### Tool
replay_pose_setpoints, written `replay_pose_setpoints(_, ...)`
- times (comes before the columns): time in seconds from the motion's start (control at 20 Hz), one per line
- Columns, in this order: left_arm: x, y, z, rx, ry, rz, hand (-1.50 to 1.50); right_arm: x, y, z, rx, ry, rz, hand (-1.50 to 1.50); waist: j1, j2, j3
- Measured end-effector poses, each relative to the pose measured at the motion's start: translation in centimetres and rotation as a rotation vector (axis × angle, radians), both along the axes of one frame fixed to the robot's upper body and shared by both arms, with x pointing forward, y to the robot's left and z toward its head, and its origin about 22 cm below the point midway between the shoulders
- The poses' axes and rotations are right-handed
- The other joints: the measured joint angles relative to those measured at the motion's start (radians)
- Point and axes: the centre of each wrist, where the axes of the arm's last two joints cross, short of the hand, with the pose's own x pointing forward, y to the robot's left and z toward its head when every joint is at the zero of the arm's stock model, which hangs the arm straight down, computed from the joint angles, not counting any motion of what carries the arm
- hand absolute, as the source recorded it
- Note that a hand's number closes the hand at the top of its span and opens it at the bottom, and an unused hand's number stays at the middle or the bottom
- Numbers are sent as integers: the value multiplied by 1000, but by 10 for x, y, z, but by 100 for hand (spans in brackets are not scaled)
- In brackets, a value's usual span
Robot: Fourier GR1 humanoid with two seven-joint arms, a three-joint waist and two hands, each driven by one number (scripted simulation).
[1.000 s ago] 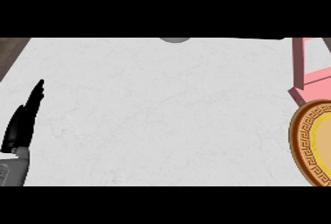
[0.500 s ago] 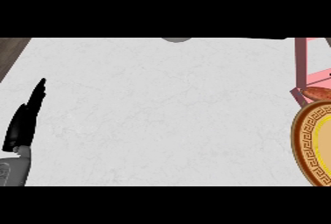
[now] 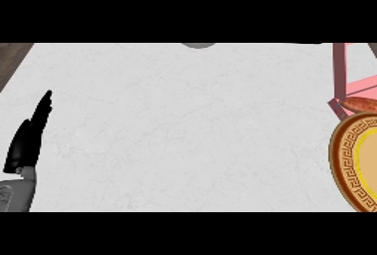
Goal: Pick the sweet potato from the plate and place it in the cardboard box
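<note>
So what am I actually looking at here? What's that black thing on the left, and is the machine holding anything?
This is what a humanoid robot sees from its own head, looking steeply down at a pale kitchen counter. The black shape at the left edge is the robot's left hand, on a grey forearm that comes up from the bottom. Its fingers are straight and point upward, and it holds nothing; it is simply resting there. The right hand is not in the picture at all.

At the right edge you see part of a round plate with a gold patterned rim. Just above it lies an orange-brown sweet potato, inside a pinkish box that is mostly cut off by the frame. A small grey shape shows at the counter's far edge; I cannot tell what it is.
</note>
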Motion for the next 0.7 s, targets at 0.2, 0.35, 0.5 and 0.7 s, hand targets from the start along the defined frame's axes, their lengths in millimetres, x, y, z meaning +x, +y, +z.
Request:
replay_pose_setpoints(0.2,-2,2,2,7,-4,1,0,-21,-24,11,72,-71,-20,-150,-4,-2,0)
replay_pose_setpoints(0.35,0,4,2,6,-4,10,0,-45,-48,18,114,-103,-24,-150,-13,-2,1)
replay_pose_setpoints(0.5,-4,3,1,1,2,10,0,-71,-70,25,135,-113,-52,-150,-14,-3,1)
replay_pose_setpoints(0.7,-7,5,4,4,-4,16,0,-107,-95,27,144,-114,-93,-150,-20,-5,3)
